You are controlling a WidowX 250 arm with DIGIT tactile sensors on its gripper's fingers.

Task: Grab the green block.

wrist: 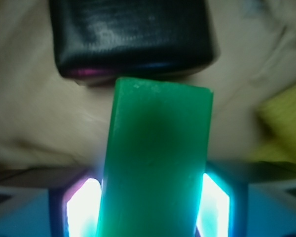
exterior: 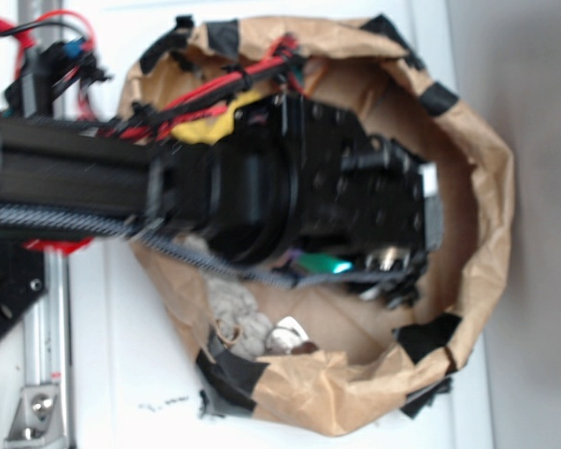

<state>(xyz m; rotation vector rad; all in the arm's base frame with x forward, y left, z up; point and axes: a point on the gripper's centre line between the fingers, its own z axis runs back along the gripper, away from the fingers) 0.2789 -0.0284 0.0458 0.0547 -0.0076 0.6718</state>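
The green block (wrist: 155, 163) looks smooth, matt plastic, the wallet (wrist: 133, 37) grained black leather with a sheen, the bag (exterior: 491, 215) crumpled brown paper.

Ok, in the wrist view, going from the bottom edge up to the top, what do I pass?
End effector with its glowing pads → green block held between them → black wallet at the top.

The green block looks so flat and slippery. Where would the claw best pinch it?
Across its narrow width, on the two long side faces: the green block is long and flat, so those faces are parallel and close together. The gripper already straddles it that way, from above, a finger at each side, clear of the black wallet.
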